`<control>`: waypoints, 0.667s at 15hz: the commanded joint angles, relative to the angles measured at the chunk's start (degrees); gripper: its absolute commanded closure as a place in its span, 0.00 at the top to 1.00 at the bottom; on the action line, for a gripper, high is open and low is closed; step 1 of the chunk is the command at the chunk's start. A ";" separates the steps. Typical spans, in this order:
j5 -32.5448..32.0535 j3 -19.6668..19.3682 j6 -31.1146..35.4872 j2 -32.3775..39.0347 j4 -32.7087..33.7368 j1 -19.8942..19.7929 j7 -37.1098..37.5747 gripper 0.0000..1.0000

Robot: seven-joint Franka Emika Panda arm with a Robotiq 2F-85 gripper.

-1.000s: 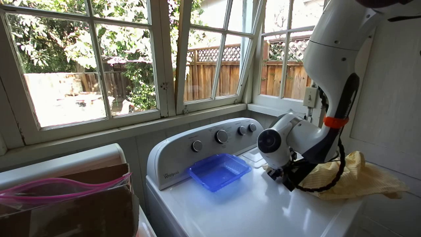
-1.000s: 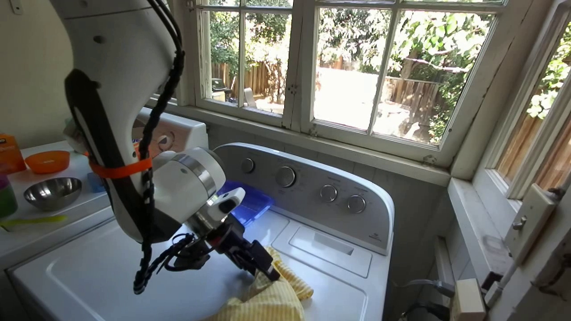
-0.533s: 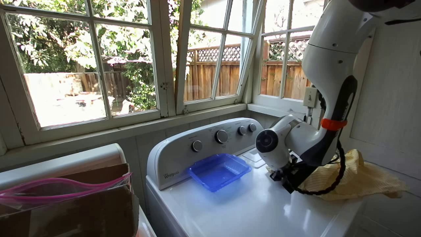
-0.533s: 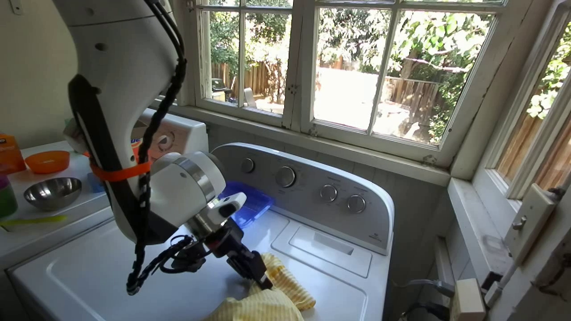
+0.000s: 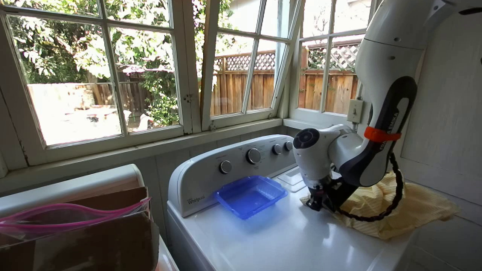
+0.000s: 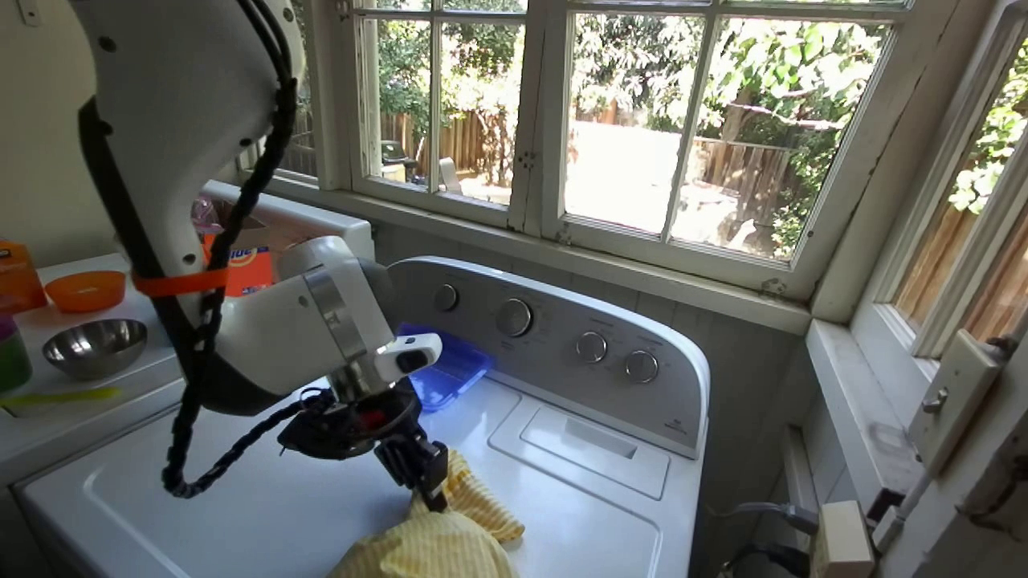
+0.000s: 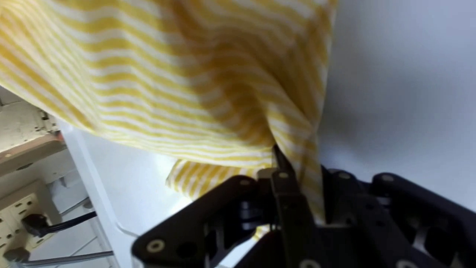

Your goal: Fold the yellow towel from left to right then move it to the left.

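Observation:
The yellow towel (image 5: 421, 207) is a striped, wrinkled cloth heaped at the end of the white washer top, partly behind the arm. In an exterior view its near part (image 6: 434, 554) is cut off by the bottom edge, and a separate flap lies on the washer beside the fingertips. My gripper (image 6: 434, 494) points down into the cloth. Seen from the wrist, a narrow fold of the towel (image 7: 148, 85) runs between the two black fingers, and the gripper (image 7: 300, 162) is shut on it. The cloth rises and spreads out beyond the fingertips.
A blue plastic tray (image 5: 248, 197) lies against the washer's control panel (image 6: 554, 337). A cardboard box (image 5: 86, 241) with a pink-edged bag stands beside the washer. An orange bowl (image 6: 84, 291) and a metal bowl (image 6: 95, 348) sit on the neighbouring appliance.
The fingers have shut on the towel. The wrist has turned more upright, and in an exterior view the gripper and the towel's flap have shifted left.

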 commanded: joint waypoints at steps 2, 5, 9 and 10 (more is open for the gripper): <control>15.41 3.74 9.88 -9.58 -10.70 -3.11 -19.26 0.02; 27.01 9.67 14.58 -12.79 -16.24 -6.11 -31.61 0.02; 44.64 23.02 19.05 -12.75 -20.68 -12.21 -47.94 0.02; 49.12 27.49 19.70 -11.81 -20.86 -14.55 -52.04 0.02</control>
